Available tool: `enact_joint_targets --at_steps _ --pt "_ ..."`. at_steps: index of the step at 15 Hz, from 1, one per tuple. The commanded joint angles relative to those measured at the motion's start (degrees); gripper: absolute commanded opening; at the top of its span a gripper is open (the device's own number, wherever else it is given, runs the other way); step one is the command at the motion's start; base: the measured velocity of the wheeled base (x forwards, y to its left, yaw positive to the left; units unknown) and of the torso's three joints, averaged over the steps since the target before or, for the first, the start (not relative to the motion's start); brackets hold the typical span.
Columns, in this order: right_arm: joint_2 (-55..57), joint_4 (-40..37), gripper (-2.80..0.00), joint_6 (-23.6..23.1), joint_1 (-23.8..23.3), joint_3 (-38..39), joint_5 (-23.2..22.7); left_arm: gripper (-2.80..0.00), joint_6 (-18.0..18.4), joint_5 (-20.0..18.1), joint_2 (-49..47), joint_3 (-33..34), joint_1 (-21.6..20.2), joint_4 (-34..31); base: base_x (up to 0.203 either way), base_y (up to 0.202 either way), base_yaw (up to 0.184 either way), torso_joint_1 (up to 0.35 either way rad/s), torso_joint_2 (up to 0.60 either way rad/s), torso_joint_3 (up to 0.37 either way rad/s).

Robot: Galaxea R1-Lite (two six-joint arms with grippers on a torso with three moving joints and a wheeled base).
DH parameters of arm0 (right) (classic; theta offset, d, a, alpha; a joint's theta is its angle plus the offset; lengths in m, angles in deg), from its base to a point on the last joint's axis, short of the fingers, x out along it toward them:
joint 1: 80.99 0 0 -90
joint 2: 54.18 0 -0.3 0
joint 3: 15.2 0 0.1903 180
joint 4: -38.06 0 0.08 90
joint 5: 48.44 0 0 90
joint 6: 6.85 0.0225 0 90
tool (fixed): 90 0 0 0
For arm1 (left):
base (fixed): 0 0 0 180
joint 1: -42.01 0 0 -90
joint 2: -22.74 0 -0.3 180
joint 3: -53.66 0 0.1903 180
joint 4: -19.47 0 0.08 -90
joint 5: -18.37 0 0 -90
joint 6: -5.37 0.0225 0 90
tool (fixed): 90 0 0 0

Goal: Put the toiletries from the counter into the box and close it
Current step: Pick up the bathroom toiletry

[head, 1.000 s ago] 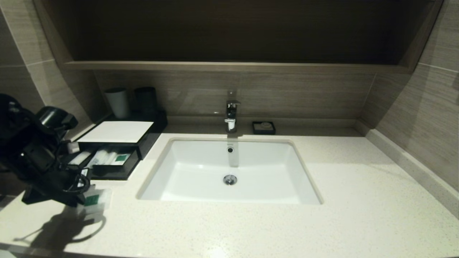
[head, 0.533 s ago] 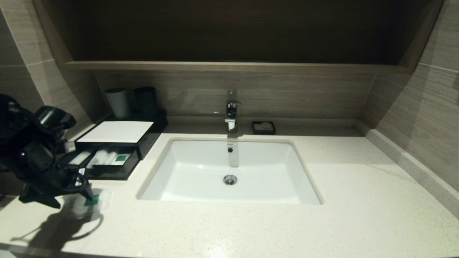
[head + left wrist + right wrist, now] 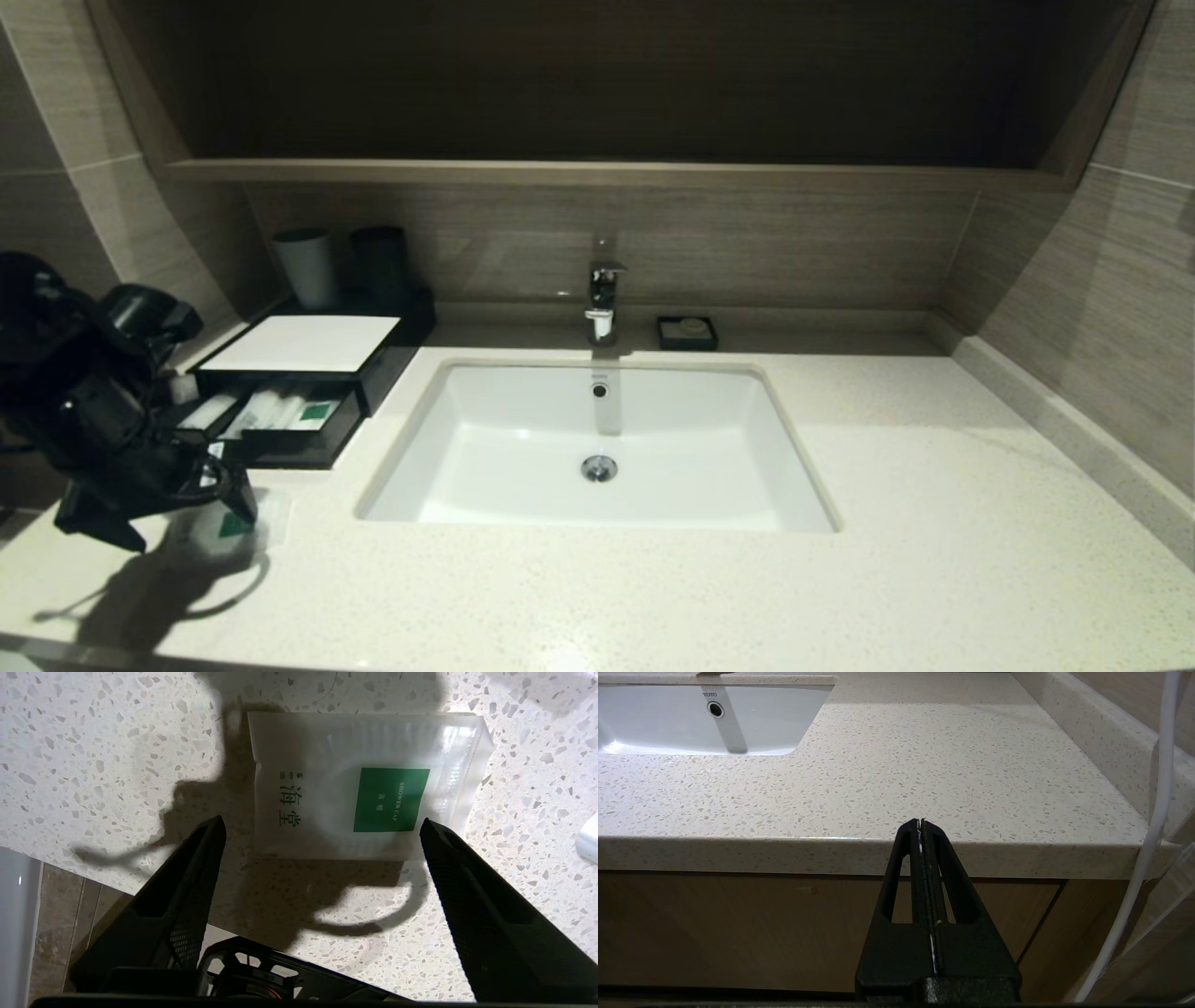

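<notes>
left gripper [image 3: 322, 826] wide open, holding nothing | sachet [image 3: 369, 784] flat on counter [image 3: 93, 742] just ahead of its tips | right gripper [image 3: 920, 823] parked, pinched closed

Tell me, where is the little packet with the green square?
In the head view the packet lies flat on the counter at the robot's left, just in front of the box, under the open left gripper.

Head view: high, facing forward and down over the whole counter [image 3: 653, 579] and sink [image 3: 597, 448].
Left wrist view: close above the counter's near left corner, looking straight down.
Right wrist view: low before the counter edge, looking level across it.
Shared: the sink, in head and right wrist views.
</notes>
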Motion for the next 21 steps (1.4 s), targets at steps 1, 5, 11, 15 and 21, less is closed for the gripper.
enact_joint_targets --at_steps 1,5,11,15,21 --pt "0.0 0.0 -2.8 0.0 0.0 0.0 0.0 0.0 -0.1 0.1 -0.3 0.0 0.0 -0.3 0.0 0.0 0.0 0.0 0.0 0.0" --pt "0.0 0.0 -2.8 0.0 0.0 0.0 0.0 0.0 -0.1 0.0 -0.9 0.0 0.0 -0.3 0.0 0.0 0.0 0.0 0.0 0.0" --pt "0.0 0.0 -2.8 0.0 0.0 0.0 0.0 0.0 -0.1 0.0 -1.4 0.0 0.0 -0.3 0.0 0.0 0.0 0.0 0.0 0.0" --pt "0.0 0.0 -2.8 0.0 0.0 0.0 0.0 0.0 -0.2 -0.1 -1.7 0.0 0.1 -0.3 0.0 0.0 0.0 0.0 0.0 0.0" --pt "0.0 0.0 -2.8 0.0 0.0 0.0 0.0 0.0 -0.2 -0.1 -2.1 0.2 0.1 -0.1 0.0 0.0 0.0 0.0 0.0 0.0"
